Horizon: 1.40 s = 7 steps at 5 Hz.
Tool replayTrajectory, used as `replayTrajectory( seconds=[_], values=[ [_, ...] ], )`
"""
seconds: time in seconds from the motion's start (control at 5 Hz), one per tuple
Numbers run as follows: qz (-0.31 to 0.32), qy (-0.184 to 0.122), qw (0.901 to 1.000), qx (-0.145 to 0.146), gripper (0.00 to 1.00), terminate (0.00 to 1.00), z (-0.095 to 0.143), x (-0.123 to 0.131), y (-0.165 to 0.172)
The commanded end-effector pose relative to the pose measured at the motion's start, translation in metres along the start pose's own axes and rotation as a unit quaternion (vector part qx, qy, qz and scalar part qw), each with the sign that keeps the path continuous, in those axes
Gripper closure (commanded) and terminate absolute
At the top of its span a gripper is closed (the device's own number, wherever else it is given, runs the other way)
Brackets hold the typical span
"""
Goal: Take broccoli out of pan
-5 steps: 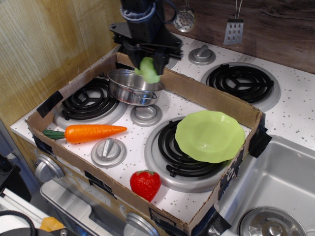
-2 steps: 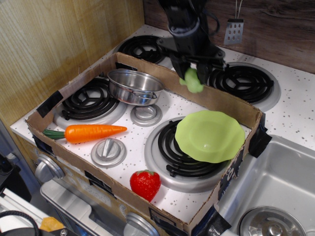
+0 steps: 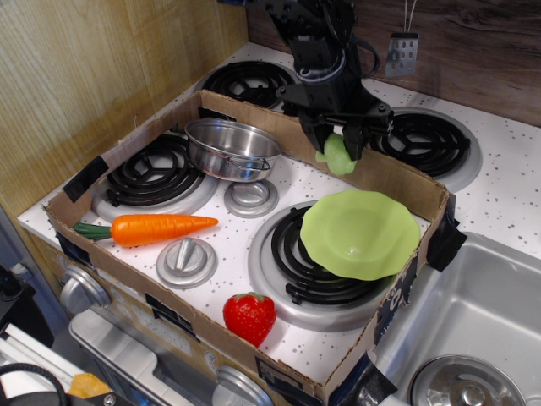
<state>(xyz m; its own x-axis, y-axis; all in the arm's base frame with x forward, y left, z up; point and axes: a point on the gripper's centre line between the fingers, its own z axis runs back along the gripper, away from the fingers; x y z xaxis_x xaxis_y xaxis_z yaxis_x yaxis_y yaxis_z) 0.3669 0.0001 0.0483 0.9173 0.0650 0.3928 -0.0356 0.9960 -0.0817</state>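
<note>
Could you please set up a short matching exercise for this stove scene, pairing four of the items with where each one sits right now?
Things:
1. broccoli
2. pan
3. carrot
4. strawberry

Places:
A. lying in front of the left burner, near the box's left wall
B. held in the gripper just in front of the box's back wall, behind the green plate
C. at the front of the box, beside the burner under the plate
D. on the edge of the back-left burner inside the box, empty

Pairs: 1-B, 2-D, 3-A, 4-C
</note>
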Motion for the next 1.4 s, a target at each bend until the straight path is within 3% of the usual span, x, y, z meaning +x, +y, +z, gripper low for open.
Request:
replayTrajectory(
  seconds=[0.0, 0.2, 0.6, 1.0, 1.2],
  values=[
    [-0.005, -0.020, 0.9998, -0.003, 0.00, 0.00, 0.025, 0.016, -0.005],
    [-0.012, -0.014, 0.9998, 0.008, 0.00, 0.00, 0.035, 0.018, -0.005],
    [-0.022, -0.004, 0.9982, 0.056, 0.00, 0.00, 0.088, 0.027, -0.003],
    [-0.020, 0.025, 0.9993, 0.021, 0.00, 0.00, 0.117, 0.038, -0.007],
    [-0.020, 0.025, 0.9993, 0.021, 0.00, 1.00, 0.117, 0.038, -0.007]
  ],
)
